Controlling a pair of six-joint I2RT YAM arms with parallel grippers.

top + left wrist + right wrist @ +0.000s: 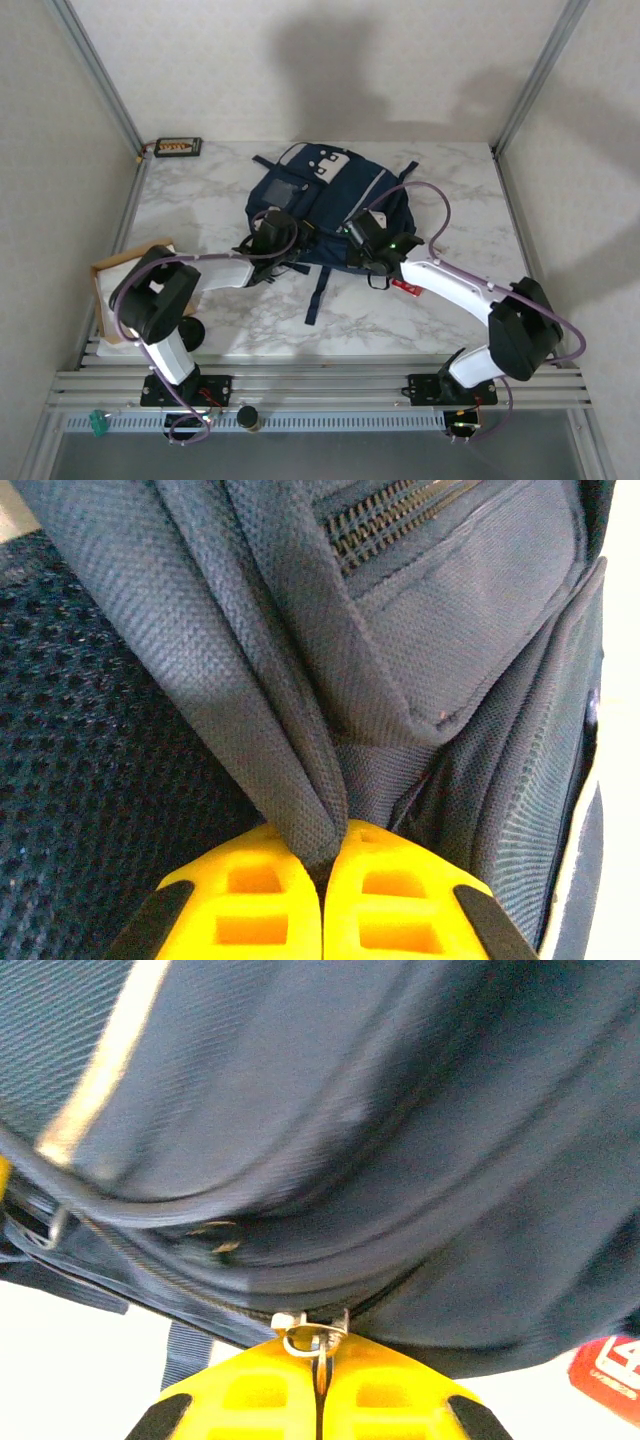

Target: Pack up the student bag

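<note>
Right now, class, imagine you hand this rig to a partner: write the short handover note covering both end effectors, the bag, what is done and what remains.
Left end effector: shut on a fabric fold of the student bag.
Right end effector: shut on the metal zipper pull.
Bag: lying flat on the middle of the marble table, between both arms. A red item lies beside it near the right arm.
Done: both grips set; the bag looks zipped shut at the pull.
Left: probably draw the pull to open the bag, pack it, close it.
</note>
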